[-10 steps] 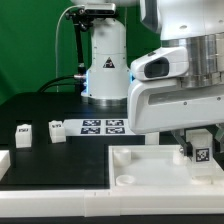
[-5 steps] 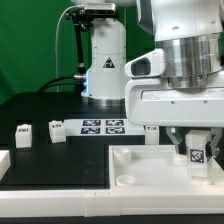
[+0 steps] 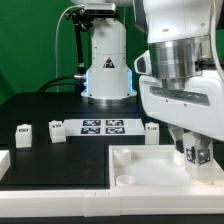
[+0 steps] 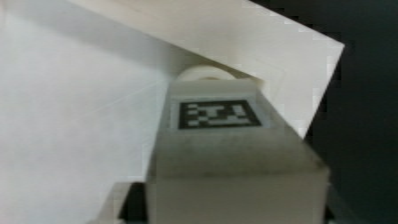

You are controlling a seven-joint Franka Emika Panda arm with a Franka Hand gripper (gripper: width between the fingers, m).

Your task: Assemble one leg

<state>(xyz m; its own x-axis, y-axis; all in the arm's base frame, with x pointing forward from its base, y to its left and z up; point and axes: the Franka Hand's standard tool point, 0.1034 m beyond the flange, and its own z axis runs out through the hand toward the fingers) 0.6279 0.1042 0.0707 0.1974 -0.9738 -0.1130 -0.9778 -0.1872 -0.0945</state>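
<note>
My gripper (image 3: 197, 152) is shut on a leg (image 3: 199, 157), a small white block, and holds it upright on the right end of the large white panel (image 3: 140, 162). In the wrist view the gripper (image 4: 231, 205) has the leg (image 4: 228, 160) between its jaws. The leg's black-and-white tag (image 4: 217, 112) faces the camera. Its far end sits at a round socket (image 4: 210, 72) near the panel's corner (image 4: 107, 90). Three more legs lie on the black table: two at the exterior view's left (image 3: 22, 134) (image 3: 57, 131) and one by the panel's back edge (image 3: 152, 129).
The marker board (image 3: 105, 126) lies flat behind the panel, in front of the arm's white base (image 3: 105, 60). A white block (image 3: 4, 162) sits at the exterior view's left edge. A round socket (image 3: 126, 179) shows in the panel's near corner.
The hand has turned about its upright axis with the leg in it. The leg has turned with it and stays at the panel's right end. The loose legs have not moved.
</note>
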